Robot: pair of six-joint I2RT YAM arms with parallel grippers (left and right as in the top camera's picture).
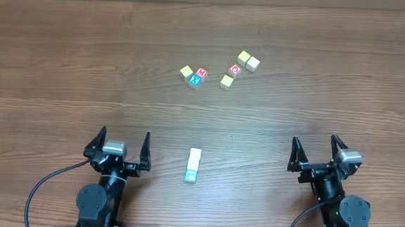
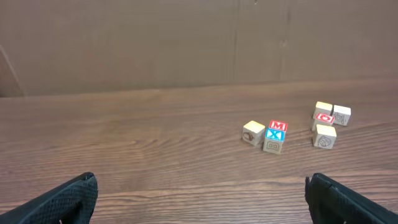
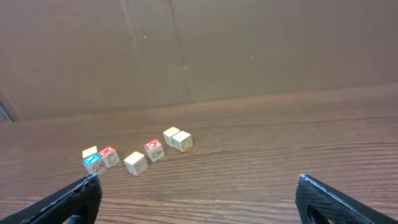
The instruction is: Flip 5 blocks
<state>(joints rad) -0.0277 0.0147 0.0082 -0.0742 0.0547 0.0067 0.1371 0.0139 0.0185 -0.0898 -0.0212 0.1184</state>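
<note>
Wooden table point(image 1: 65, 63) holds perhaps 9 blocks point(image 1: 226, 81); left fingers point(image 1: 146, 145) and right fingers point(image 1: 295, 154) both spread, empty.

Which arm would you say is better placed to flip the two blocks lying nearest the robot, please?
Probably the left: the left gripper, open, sits nearer the teal and cream blocks than the right gripper, also open.

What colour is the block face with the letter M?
Red. The M block shows best in the left wrist view.
</note>
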